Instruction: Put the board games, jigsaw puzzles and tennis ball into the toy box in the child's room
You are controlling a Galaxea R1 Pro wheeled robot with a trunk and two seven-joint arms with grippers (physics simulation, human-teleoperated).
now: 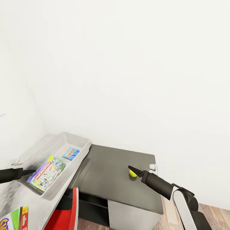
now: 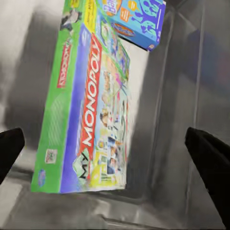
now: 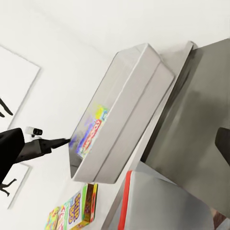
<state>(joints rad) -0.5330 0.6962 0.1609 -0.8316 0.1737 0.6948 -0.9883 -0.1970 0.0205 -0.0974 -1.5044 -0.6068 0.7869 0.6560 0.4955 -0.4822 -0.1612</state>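
I am holding the left pincer over the near rim of the toy box, its fingers standing wide apart with nothing between them. Just ahead of it the Monopoly box is lying tilted inside the bin, a smaller blue box beyond it, with bare floor alongside. The right pincer is pointing past the tennis ball on the dark desk section; I cannot tell whether its fingers are apart. Open desk surrounds the ball. A Skip-Bo box is lying outside the bin.
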